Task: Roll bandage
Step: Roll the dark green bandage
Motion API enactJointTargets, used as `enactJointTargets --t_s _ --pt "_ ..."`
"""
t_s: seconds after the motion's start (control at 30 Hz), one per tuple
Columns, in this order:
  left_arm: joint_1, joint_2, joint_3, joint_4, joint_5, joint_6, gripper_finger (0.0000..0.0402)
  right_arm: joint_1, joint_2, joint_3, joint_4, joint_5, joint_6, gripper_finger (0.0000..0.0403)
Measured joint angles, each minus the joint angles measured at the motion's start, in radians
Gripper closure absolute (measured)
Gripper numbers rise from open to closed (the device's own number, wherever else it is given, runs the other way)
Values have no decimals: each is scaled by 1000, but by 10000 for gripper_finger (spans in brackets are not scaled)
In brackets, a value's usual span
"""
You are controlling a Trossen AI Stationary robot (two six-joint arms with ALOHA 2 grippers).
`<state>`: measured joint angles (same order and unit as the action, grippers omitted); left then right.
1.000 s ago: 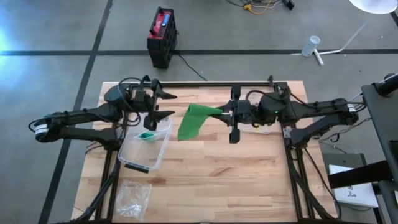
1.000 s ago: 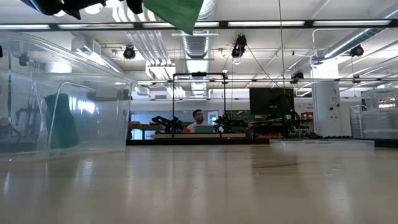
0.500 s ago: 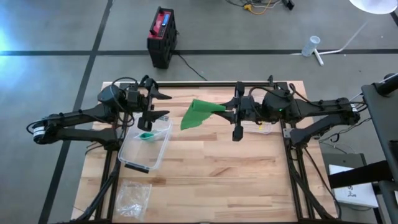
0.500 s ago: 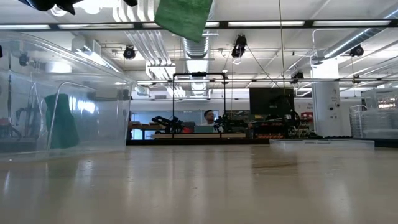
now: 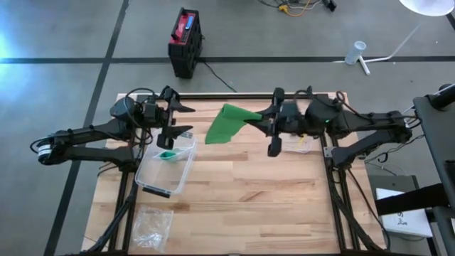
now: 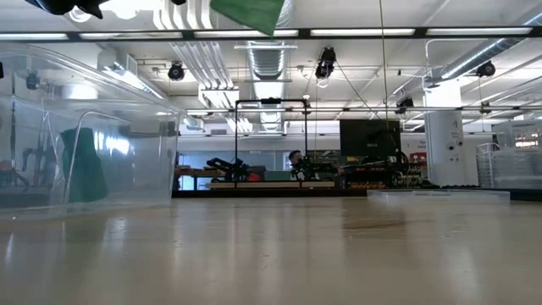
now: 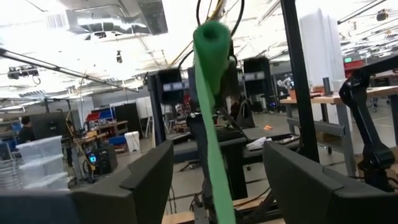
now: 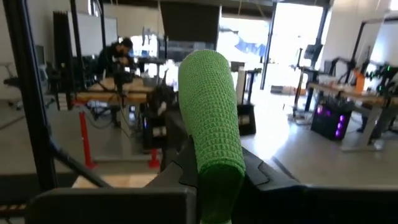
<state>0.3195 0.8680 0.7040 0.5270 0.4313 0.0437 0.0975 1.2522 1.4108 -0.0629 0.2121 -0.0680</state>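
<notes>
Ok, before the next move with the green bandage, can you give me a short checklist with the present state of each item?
1. right gripper shut on the green bandage: ok.
2. Bandage lifted off the wooden table: ok, it hangs in the air.
3. left gripper open, nothing in it: ok.
4. Left gripper lined up with the bandage: ok, the strip hangs between its fingers in the left wrist view.
5. Bandage rolled: not ok, it is only partly rolled, with a loose tail hanging.
6. clear bin away from the bandage: ok.

Bandage (image 5: 226, 124) between both pincers (aloft), bin (image 5: 168, 165) below the left pincer (image 5: 179, 119)
</notes>
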Motion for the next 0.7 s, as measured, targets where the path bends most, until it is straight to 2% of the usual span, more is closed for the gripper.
enactJointTargets --t_s 0.23,0.4,0.53,0.7 --pt "2 11 0 -1 -74 -41 169 1 -1 81 -22 0 -19 373" --pt "0 46 -7 10 -107 -98 167 0 3 90 -27 1 -34 372" --pt "0 102 -7 112 -118 -81 166 1 11 83 -151 74 -58 373" --pt "-1 145 -7 115 -109 -52 170 26 -3 47 -183 110 -31 372"
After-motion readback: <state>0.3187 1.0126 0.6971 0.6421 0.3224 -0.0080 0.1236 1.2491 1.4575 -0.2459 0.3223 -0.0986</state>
